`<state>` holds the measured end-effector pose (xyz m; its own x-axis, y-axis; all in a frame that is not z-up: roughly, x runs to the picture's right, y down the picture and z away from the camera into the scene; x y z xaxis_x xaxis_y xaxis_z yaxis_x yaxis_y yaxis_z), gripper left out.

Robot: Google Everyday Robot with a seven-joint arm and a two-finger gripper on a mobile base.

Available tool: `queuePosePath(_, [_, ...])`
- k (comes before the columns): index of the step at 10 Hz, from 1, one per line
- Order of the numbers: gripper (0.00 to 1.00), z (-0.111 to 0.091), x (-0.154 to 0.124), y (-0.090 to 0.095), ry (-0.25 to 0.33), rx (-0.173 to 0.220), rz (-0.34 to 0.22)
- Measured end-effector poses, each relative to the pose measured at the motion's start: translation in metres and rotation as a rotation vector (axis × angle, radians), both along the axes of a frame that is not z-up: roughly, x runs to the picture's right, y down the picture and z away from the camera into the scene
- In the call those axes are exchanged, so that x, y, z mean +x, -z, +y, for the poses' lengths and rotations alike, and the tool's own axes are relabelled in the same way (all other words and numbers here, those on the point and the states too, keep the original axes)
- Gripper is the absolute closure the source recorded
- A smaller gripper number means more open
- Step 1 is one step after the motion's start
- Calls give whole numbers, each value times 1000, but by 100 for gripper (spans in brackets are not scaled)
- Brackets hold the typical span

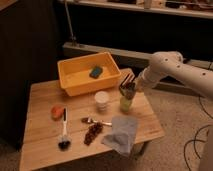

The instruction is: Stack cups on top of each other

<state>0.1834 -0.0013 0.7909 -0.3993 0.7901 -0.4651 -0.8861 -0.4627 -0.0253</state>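
On the wooden surface (45, 145), the white arm (172, 70) reaches in from 3 o'clock, and its end effector (127, 88) hangs over the right side, clenched on the dark grey-brown cup (127, 92). That cup sits directly above the pale green cup (125, 104), which stands on the surface at about 3 o'clock from the centre; whether the 2 touch cannot be told. Just beside the green cup, at its 9 o'clock, stands a white cup (102, 101). A yellow bin (80, 82) at 12 o'clock holds a green sponge (96, 72). Near the front lie a grey cloth (120, 135), a brush (64, 131), an orange object (57, 111) and a dark clump of something (92, 133).
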Motion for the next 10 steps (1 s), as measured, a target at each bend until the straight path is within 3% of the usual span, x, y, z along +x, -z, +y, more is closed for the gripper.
queuePosePath(7, [100,21,-25,-18,61,-80,-44])
queuePosePath(8, [96,21,-24,-19,69,-88,-43])
queuePosePath(10, [75,35,-24,-32,98,-117,-39])
